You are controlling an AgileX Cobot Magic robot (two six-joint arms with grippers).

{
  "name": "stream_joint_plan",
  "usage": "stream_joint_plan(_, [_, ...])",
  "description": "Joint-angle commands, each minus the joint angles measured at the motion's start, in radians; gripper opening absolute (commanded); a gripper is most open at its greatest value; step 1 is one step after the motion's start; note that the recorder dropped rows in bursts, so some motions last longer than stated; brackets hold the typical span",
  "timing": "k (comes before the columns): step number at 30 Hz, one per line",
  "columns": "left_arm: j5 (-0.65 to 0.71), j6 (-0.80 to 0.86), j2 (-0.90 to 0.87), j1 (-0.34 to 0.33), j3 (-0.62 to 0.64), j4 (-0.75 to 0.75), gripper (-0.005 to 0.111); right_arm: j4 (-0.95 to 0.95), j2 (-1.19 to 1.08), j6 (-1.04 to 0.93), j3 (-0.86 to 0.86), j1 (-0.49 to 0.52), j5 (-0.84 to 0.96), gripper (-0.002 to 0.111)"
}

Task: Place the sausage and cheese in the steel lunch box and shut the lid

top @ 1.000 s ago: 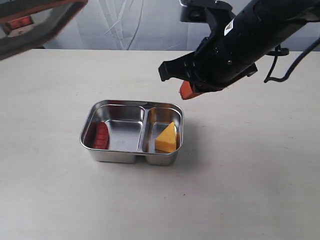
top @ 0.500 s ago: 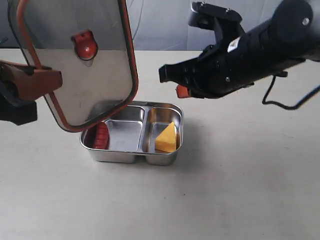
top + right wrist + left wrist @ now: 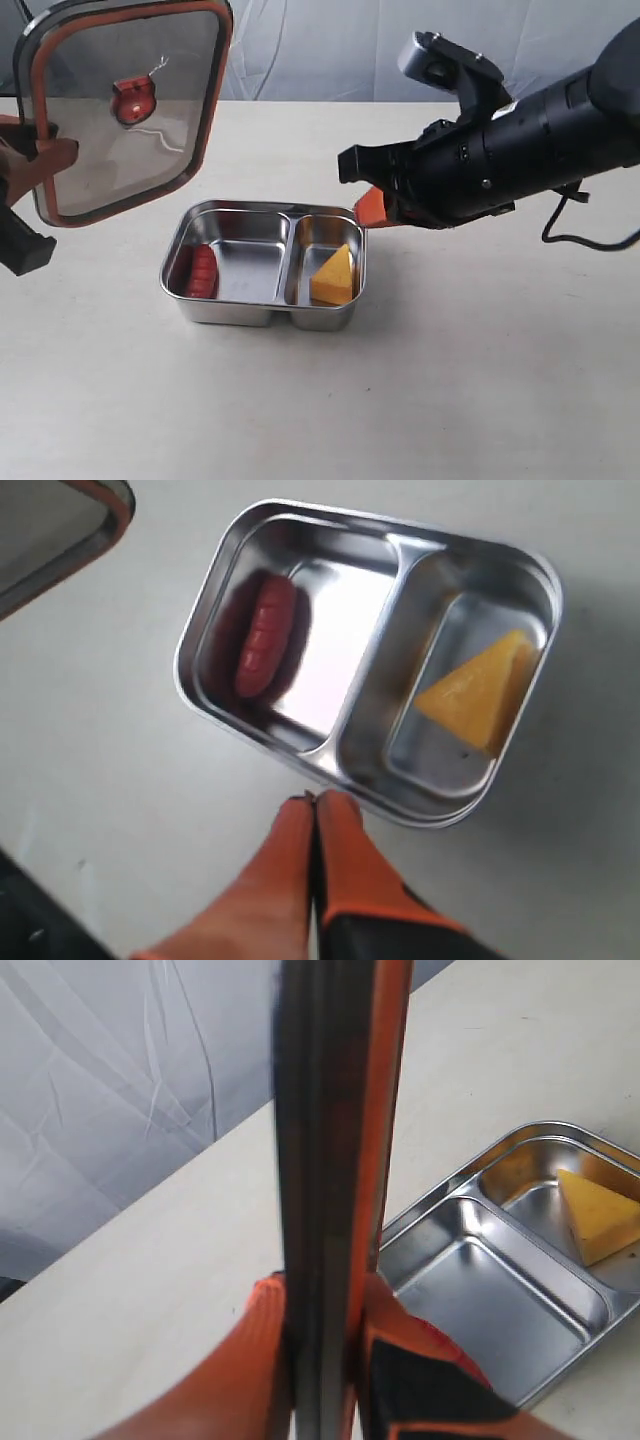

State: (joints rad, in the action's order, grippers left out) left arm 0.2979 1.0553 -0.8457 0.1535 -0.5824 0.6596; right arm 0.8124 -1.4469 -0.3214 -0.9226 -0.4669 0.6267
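The steel lunch box point(image 3: 262, 305) sits mid-table, open. Its larger compartment holds the red sausage point(image 3: 203, 271), its smaller one the yellow cheese point(image 3: 335, 276). My left gripper point(image 3: 38, 150) is shut on the rim of the dark lid point(image 3: 125, 105), which hangs tilted in the air above and left of the box, its orange valve tab facing the camera. In the left wrist view the lid point(image 3: 335, 1160) shows edge-on between the orange fingers point(image 3: 250, 1380). My right gripper point(image 3: 368, 208) is shut and empty, hovering just off the box's far right corner. The right wrist view shows box point(image 3: 365, 780), sausage point(image 3: 265, 635) and cheese point(image 3: 480, 690).
The beige table point(image 3: 480, 380) stretches bare round the box. A pale crinkled backdrop point(image 3: 300, 45) runs behind the far edge. The black right arm point(image 3: 520, 140) reaches in low over the table's right side.
The lid has come down, turning more upright. The right arm has dropped lower and shifted right.
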Motion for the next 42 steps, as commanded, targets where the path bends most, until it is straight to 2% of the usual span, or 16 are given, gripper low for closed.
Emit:
stream_joint_plan(1, [-0.004,-0.008,0.035,0.008,-0.006,-0.010,0.000,0.175,-0.109,-0.141,-0.082,0.109,0.307,-0.001])
stream_joint_plan(3, [0.004,-0.008,0.054,0.008,-0.006,0.000,0.000,0.316,-0.152,-0.299,-0.089,0.142,0.412,-0.001])
stream_joint_plan(7, [0.040,-0.006,0.101,0.008,-0.006,-0.032,0.000,0.731,-0.180,-0.579,-0.031,0.158,0.508,-0.001])
stream_joint_plan(10, [0.052,-0.005,0.144,0.013,-0.006,-0.129,0.000,0.903,-0.184,-0.596,0.029,0.158,0.479,-0.001])
stream_joint_plan(13, [0.057,-0.005,0.186,0.054,-0.006,-0.301,0.000,0.894,-0.184,-0.506,0.073,0.158,0.469,-0.001])
stream_joint_plan(17, [0.091,-0.005,0.202,0.119,-0.006,-0.531,0.000,0.909,-0.184,-0.495,0.082,0.156,0.556,-0.001])
stream_joint_plan(21, [0.093,-0.078,0.200,0.143,-0.006,-0.693,0.000,0.932,-0.179,-0.489,0.077,0.143,0.594,0.002])
stream_joint_plan(23, [0.077,-0.161,0.198,0.146,-0.006,-0.779,0.000,0.932,-0.173,-0.489,0.079,0.118,0.594,0.012])
stream_joint_plan(26, [0.072,-0.265,0.179,0.146,-0.006,-0.879,0.000,0.932,-0.173,-0.489,0.079,0.062,0.556,0.040])
stream_joint_plan(27, [0.074,-0.280,0.174,0.146,-0.006,-0.879,0.000,0.932,-0.173,-0.489,0.079,0.043,0.544,0.054])
stream_joint_plan(29, [0.076,-0.284,0.166,0.146,-0.006,-0.879,0.000,0.932,-0.173,-0.487,0.079,0.010,0.521,0.072])
stream_joint_plan(30, [0.069,-0.284,0.155,0.146,-0.002,-0.883,0.000,0.932,-0.173,-0.475,0.079,-0.007,0.519,0.076])
stream_joint_plan(33, [0.054,-0.285,0.132,0.146,0.014,-0.897,0.000,0.932,-0.173,-0.415,0.056,-0.044,0.510,0.074])
stream_joint_plan(42, [0.059,-0.289,0.090,0.146,0.020,-0.928,0.000,0.932,-0.173,-0.240,-0.087,-0.076,0.431,0.041])
